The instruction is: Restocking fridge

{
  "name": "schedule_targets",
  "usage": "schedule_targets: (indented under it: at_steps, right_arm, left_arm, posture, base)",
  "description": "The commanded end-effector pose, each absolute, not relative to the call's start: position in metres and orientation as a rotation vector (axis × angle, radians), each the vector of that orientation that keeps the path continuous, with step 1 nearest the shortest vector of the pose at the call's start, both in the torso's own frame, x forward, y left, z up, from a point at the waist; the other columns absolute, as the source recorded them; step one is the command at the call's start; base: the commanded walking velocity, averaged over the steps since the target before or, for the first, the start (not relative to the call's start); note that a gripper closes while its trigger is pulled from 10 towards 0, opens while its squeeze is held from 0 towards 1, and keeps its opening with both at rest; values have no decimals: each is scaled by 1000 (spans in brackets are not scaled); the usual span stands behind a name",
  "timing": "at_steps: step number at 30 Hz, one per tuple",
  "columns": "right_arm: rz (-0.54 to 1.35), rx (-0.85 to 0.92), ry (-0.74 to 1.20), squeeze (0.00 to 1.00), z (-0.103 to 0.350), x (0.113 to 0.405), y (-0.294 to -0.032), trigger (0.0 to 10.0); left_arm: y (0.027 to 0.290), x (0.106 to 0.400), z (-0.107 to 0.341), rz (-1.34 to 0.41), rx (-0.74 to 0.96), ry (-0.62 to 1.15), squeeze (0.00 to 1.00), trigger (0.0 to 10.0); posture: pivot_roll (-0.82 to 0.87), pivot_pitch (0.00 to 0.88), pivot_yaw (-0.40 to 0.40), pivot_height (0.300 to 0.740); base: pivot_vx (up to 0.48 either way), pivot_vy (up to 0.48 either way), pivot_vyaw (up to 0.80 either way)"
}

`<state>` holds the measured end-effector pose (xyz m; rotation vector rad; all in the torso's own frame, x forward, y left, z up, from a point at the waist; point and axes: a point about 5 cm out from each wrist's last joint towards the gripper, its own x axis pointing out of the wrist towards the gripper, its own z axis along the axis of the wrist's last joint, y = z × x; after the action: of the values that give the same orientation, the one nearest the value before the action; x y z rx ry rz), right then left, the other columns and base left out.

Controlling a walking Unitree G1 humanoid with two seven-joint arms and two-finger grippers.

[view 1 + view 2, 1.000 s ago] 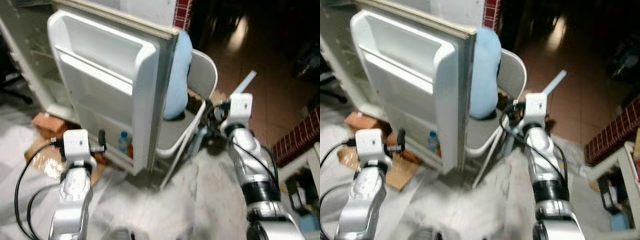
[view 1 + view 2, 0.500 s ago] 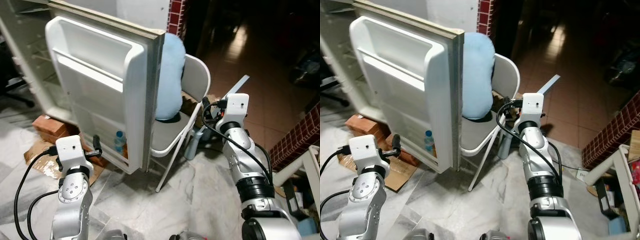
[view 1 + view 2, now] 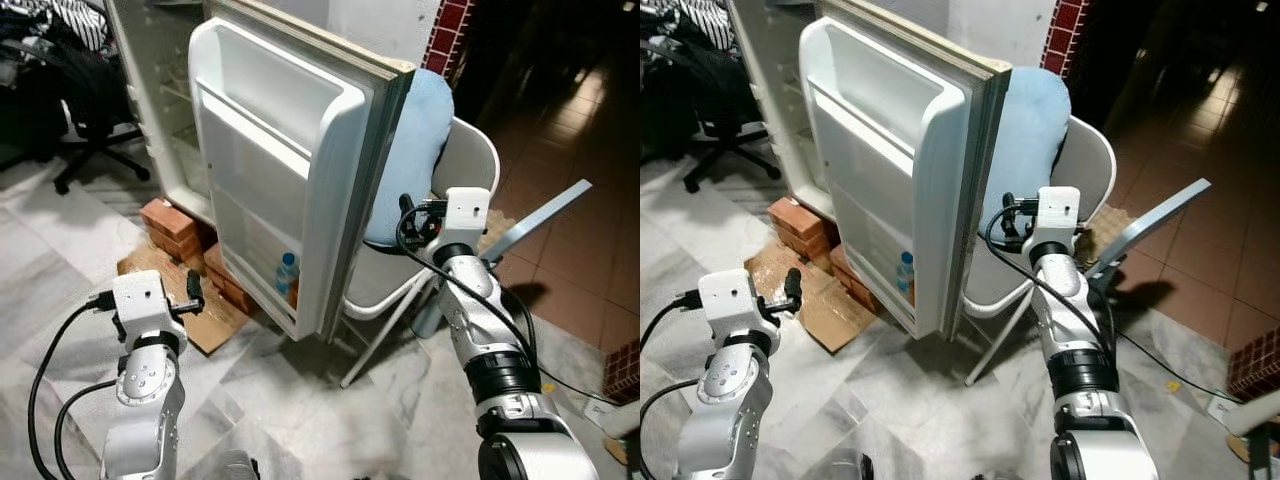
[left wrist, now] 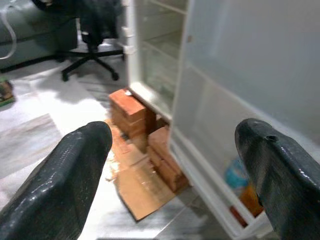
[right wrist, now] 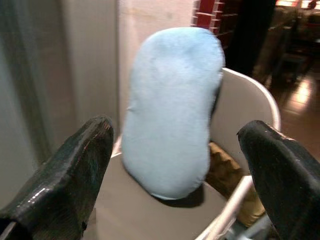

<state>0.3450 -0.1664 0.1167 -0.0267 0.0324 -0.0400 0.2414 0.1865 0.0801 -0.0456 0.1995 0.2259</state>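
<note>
The white fridge door (image 3: 270, 150) stands open with its inner shelves facing me. A small clear bottle with a blue cap (image 3: 287, 275) stands in the lowest door shelf beside something orange. My left gripper (image 3: 194, 290) is open and holds nothing, low in front of the door; its wrist view looks at the bottle (image 4: 235, 175) and the fridge's base. My right gripper (image 3: 408, 215) is open and holds nothing, beside the door's outer edge, facing a light blue cushion (image 5: 170, 110).
A white folding chair (image 3: 470, 165) with the cushion stands right behind the open door. Red bricks (image 3: 170, 220) and flattened cardboard (image 3: 200, 320) lie under the fridge. A black office chair (image 3: 90, 150) is at the far left. Marble floor lies before me.
The whole picture has shifted, so the camera has moved: fridge and chair now sit further right and the office chair has come into view. Both arms have moved slightly, grippers still open.
</note>
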Motion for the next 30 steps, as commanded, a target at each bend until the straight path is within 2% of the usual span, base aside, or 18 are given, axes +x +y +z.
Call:
schedule_targets:
  at_steps: [1, 8, 20, 22, 26, 28, 30]
  right_arm:
    - [-64, -37, 28, 0, 120, 348, -171, 10000]
    - [-78, -42, 34, 0, 119, 349, -171, 10000]
    - [-86, 18, 28, 0, 126, 358, -158, 10000]
    - [-67, 40, 25, 0, 130, 361, -150, 10000]
    - [61, 129, 15, 0, 144, 369, -111, 10000]
    - [186, 183, 6, 0, 154, 368, -82, 10000]
    - [223, 189, -5, 0, 158, 367, -72, 10000]
  left_arm:
    - [183, 244, 83, 212, -45, 188, 0, 10000]
    - [181, 244, 84, 197, -53, 185, 0, 10000]
    - [182, 245, 83, 223, -63, 193, 0, 10000]
    - [183, 246, 82, 228, -63, 200, 0, 10000]
    - [182, 247, 76, 243, -69, 252, 0, 10000]
    - [184, 244, 65, 265, -105, 351, 0, 10000]
    - [187, 241, 58, 282, -129, 401, 0, 10000]
  posture:
    - [56, 0, -53, 740]
    - [57, 0, -52, 740]
    - [56, 0, -51, 740]
    - [54, 0, -49, 740]
    - [60, 0, -51, 740]
    - [62, 0, -53, 740]
    - [63, 0, -54, 740]
  base:
    - [326, 0, 0]
    - [349, 0, 0]
    - [0, 0, 0]
    - [0, 0, 0]
    - [0, 0, 0]
    - [0, 0, 0]
    - [0, 0, 0]
